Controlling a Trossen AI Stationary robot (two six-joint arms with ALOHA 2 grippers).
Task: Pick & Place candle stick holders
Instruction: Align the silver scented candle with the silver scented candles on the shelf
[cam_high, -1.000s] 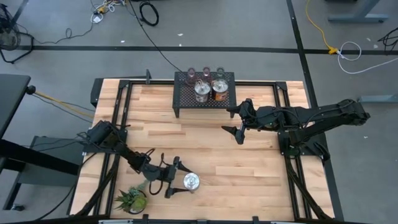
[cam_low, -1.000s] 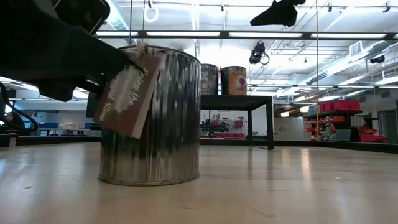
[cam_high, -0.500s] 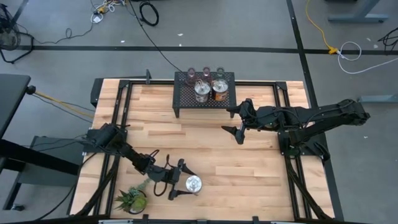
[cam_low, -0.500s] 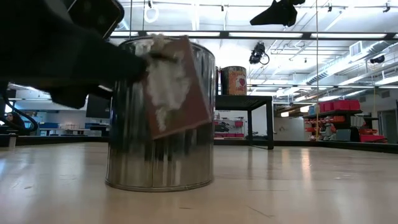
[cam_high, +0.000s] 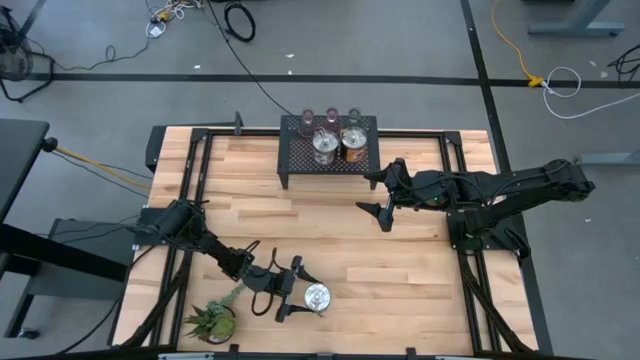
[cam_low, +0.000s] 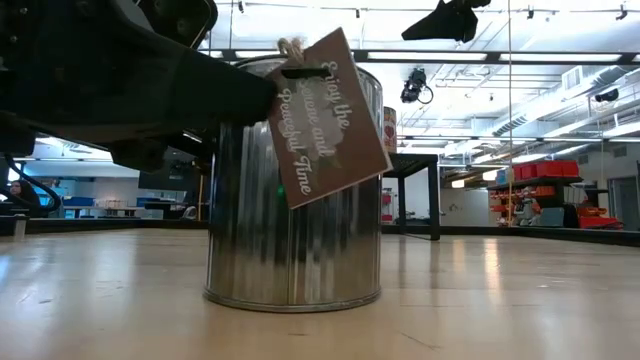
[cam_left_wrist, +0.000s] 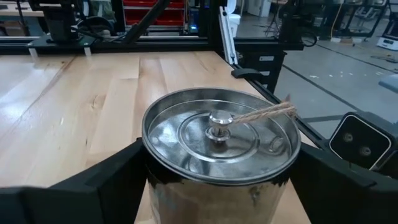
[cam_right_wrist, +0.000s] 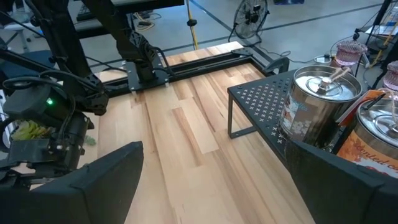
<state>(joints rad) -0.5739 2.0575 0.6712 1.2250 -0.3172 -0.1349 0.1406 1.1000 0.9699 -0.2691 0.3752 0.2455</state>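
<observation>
A round silvery tin holder (cam_high: 317, 297) with a knobbed lid (cam_left_wrist: 221, 134) and a brown paper tag (cam_low: 325, 115) stands upright on the table near the front edge. My left gripper (cam_high: 293, 291) is closed on the tin, with one finger on either side. A silvery tin (cam_high: 325, 146), a coppery tin (cam_high: 352, 144), two pinkish cups (cam_high: 331, 116) and a greenish one stand on the black mesh rack (cam_high: 300, 165) at the back. My right gripper (cam_high: 385, 195) is open and empty, above the table to the right of the rack. My left gripper comes at the tin level, from the table's left, with one finger (cam_left_wrist: 118, 174) at each side of its wall (cam_left_wrist: 186, 199), just below the rim. Both fingers press against the tin. The tin stands upright on the table.
A spiky green potted plant (cam_high: 212, 322) stands at the front left, beside my left arm. The rack's near legs (cam_right_wrist: 231, 124) rise from the table at the back. Bare wood lies between the rack and the tin.
My left gripper has gone toward the table's right and near edges. The silvery tin has slid the same way along the table, still upright. It has turned about, and its tag has swung round from the tin's left side to its right in the low view.
</observation>
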